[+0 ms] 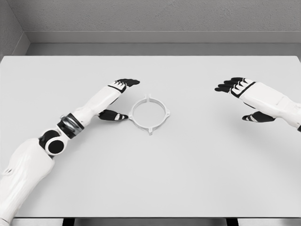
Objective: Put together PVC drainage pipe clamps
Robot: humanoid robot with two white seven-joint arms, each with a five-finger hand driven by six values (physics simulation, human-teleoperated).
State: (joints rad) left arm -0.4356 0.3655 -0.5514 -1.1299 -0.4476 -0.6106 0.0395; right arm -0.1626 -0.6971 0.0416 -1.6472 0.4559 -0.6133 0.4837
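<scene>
We take the white pipe clamp ring (149, 114) as our landmark; it lies flat near the middle of the table (188, 179). Just left of the ring our left hand (117, 96) hovers with fingers spread and holding nothing, its thumb tip almost at the ring's left tab, though we cannot tell whether it touches. We judge the ring light, stiff and thin-walled, smooth plastic that may skid on the table when nudged. The four small tabs on its rim look like the better places to pinch; the band itself offers little height. Well to the right of the ring, our right hand (244, 96) hangs, fingers apart and empty.
</scene>
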